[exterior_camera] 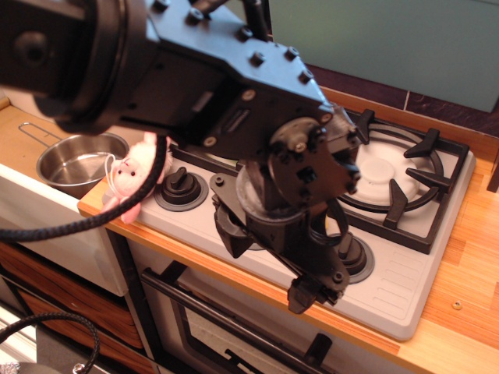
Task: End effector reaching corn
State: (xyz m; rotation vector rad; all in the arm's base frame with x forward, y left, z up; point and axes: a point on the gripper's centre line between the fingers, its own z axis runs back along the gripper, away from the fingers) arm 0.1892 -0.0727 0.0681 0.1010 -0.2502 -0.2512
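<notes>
We see the robot arm (195, 78) filling most of the view, a bulky black metal body with round bolted joints reaching in from the upper left corner and sloping down over the front of the bench (468, 273). Under it lies the grey toy stove (405, 273), set on the wooden top and running from the middle to the right edge. On the stove's back right part sits a black burner grate (413, 179) around a pale round plate. At the left edge a shiny steel pot (74, 164) rests in a lower recess, a little apart from the stove. A braided black cable (86, 218) loops from the arm across the left front corner. Just beside the pot, at the stove's left end, we find a small pink and white plush toy (136, 175), partly behind the cable. A black knob (181, 187) stands next to it on the stove's front strip.

The pincer (316, 292) hangs over the stove's front edge; its thin dark fingers blur together, so we cannot tell how far apart they stand or whether they hold anything.

The corn does not show anywhere we can see.
</notes>
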